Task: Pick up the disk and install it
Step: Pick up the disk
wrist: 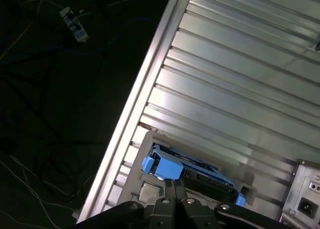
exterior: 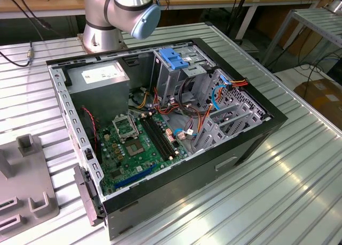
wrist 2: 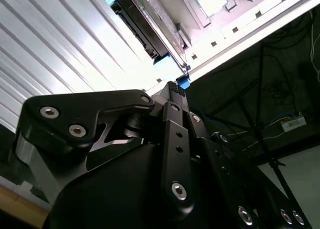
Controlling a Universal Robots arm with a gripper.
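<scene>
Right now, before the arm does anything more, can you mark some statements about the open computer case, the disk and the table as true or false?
1. The black computer case lies open, showing its green motherboard. True.
2. The black disk with the blue plastic frame already sits inside the case. False: it is outside, over the table, close to the gripper.
3. A blue plastic clip sits atop the metal cage. True.
4. The table is smooth wood. False: it is ribbed silver metal.
</scene>
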